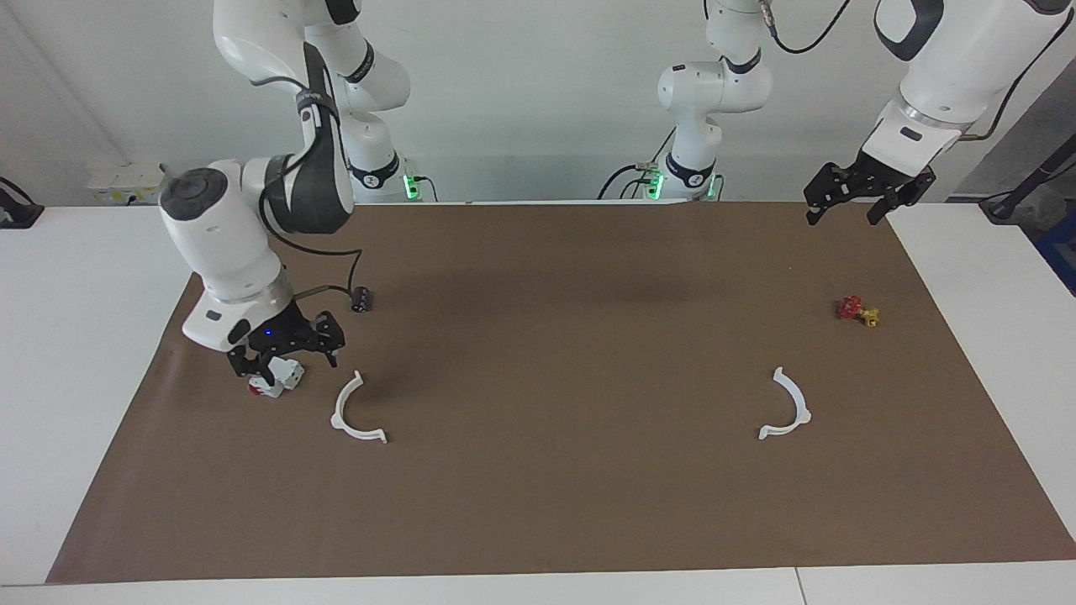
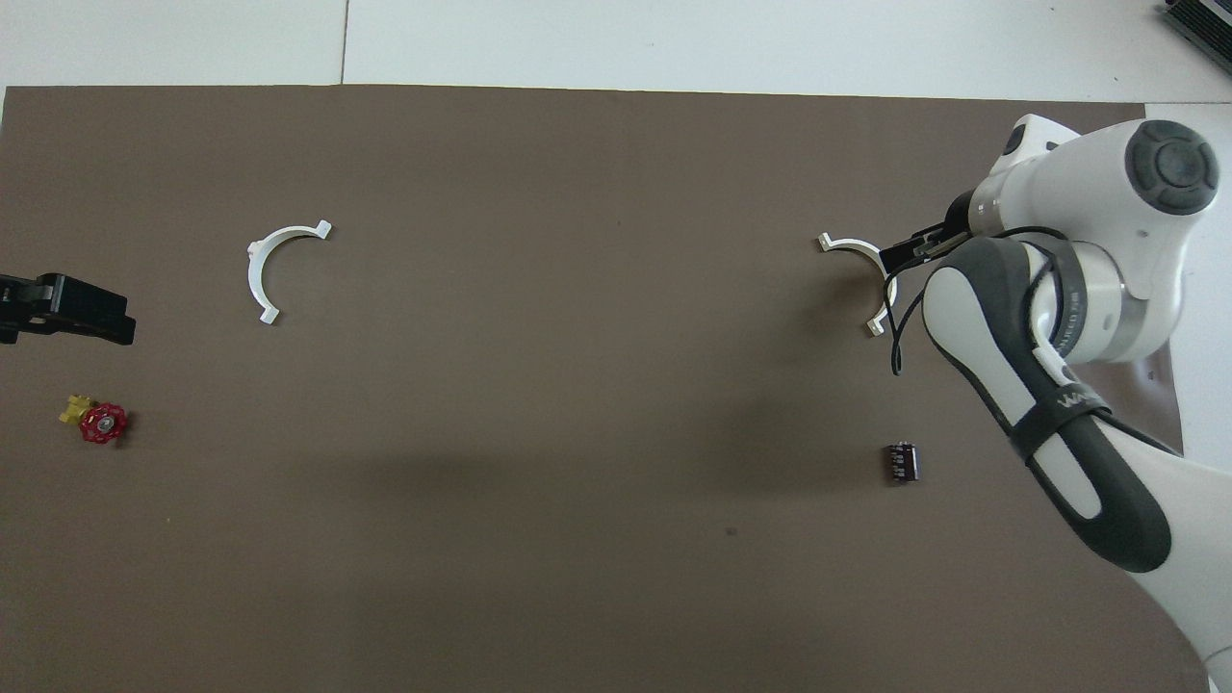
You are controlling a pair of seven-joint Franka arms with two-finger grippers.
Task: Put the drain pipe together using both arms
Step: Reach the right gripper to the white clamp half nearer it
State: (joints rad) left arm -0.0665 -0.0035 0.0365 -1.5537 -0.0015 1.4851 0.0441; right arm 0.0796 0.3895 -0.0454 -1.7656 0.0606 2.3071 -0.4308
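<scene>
- Your right gripper [image 1: 287, 357], fingers spread and empty, hangs over the edge of the half-ring [image 1: 357, 412] beside the white block: wrong-part grab risk.
- Your left gripper [image 1: 857, 197] waits open, well apart.

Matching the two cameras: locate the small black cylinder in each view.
Facing view: the small black cylinder lies on the brown mat, just above the right gripper.
Overhead view: lower right, beside the right arm.
Shared landmark: the white plastic half-ring at that end.
</scene>
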